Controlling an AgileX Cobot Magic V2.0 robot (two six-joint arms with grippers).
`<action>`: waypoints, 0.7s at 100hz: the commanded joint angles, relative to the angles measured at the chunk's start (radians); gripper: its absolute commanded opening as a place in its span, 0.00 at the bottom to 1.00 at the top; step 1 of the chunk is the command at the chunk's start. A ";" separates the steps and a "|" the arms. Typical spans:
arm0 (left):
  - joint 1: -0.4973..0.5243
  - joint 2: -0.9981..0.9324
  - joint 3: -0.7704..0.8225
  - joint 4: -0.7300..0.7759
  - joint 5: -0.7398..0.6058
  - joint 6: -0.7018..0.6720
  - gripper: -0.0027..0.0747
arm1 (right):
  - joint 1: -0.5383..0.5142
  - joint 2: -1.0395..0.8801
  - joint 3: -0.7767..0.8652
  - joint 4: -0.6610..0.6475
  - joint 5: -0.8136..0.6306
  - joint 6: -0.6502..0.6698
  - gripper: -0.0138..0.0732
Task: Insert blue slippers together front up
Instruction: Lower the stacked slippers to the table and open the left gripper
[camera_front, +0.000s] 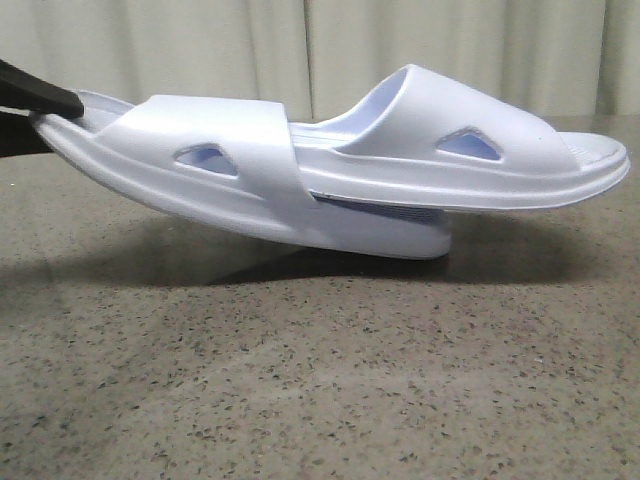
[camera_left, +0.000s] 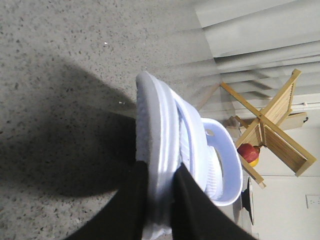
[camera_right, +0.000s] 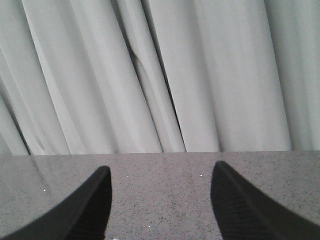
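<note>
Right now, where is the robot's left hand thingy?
In the front view, the left end effector is at the far left edge, pinching the end of one of the blue slippers, which is nested with its twin above the speckled table.

Soft overhead light — dark shadows (sharp)

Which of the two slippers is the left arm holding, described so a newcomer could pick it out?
On the speckled stone table, two pale blue slippers are slid into each other. The held slipper is the one toward the robot's left, tilted, its end pinched in the left gripper. Unlike the right-hand slipper, its strap wraps around its partner's sole.
</note>
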 joint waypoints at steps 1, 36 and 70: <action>-0.008 0.000 -0.033 -0.073 0.028 0.006 0.06 | 0.001 0.003 -0.033 0.006 -0.003 -0.020 0.59; -0.008 0.004 -0.033 -0.045 -0.001 0.086 0.38 | 0.001 0.003 -0.033 0.006 0.012 -0.020 0.59; -0.008 0.004 -0.033 -0.052 -0.144 0.163 0.71 | 0.001 0.003 -0.033 0.006 0.016 -0.020 0.59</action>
